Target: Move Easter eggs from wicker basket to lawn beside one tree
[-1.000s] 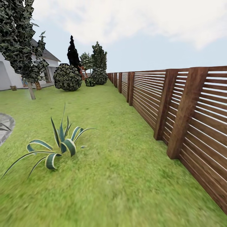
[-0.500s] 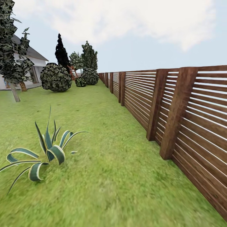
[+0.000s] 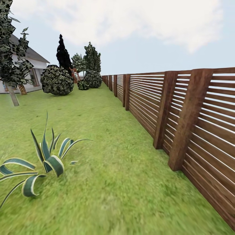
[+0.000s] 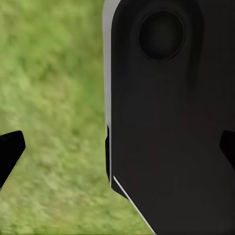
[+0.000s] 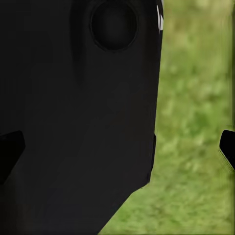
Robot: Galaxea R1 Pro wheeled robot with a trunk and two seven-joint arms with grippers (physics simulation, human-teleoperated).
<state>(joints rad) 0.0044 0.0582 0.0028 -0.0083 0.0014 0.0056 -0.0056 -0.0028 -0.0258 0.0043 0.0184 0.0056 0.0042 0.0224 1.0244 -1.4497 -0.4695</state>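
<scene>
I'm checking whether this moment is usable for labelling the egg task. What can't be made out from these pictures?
- Head view: the pale-trunked tree is cut off by the left and top edges.
- Head view: the white house is partly hidden behind that tree and the round dark bush.
- Left wrist view: a dark robot body panel blocks much of the blurred green lawn.
- Right wrist view: the same, so the ground beneath stays hidden.

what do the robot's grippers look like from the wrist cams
Little shows. In both wrist views the fingertips are plain black, with a thin pale edge on some. The left gripper and right gripper each look past a large smooth black body panel with a round recess near one end and a light grey rim. No cables or markings are visible.
</scene>
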